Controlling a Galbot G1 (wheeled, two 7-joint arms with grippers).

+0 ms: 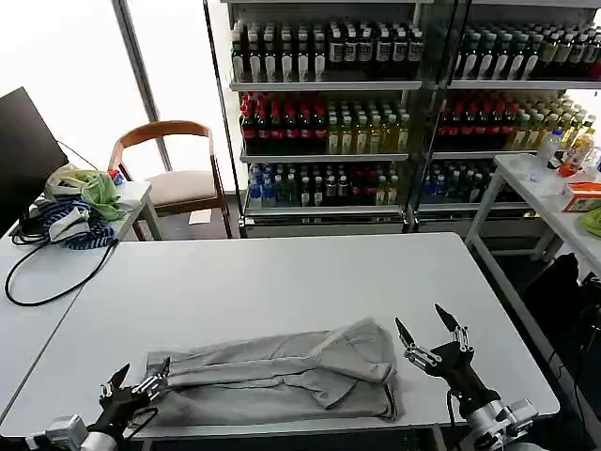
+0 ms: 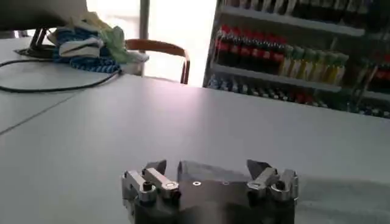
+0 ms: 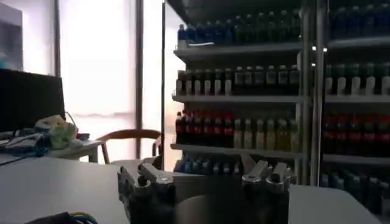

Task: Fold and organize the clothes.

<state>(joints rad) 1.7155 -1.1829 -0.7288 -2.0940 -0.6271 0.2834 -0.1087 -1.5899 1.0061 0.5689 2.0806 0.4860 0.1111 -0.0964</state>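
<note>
Currently the folded shirt (image 1: 282, 374) lay on the table (image 1: 282, 272); left claw (image 1: 131, 385) hovered above its left end, released; right claw (image 1: 434, 336) just right of it, released.

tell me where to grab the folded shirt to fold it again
Probably the two short ends. The shirt lies as a long flat band across the table's near edge, with the left gripper at its left end and the right gripper open just off its right end. Come in low from each side.

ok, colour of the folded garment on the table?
Light grey shirt, plain from here; clearest in the head view.
</note>
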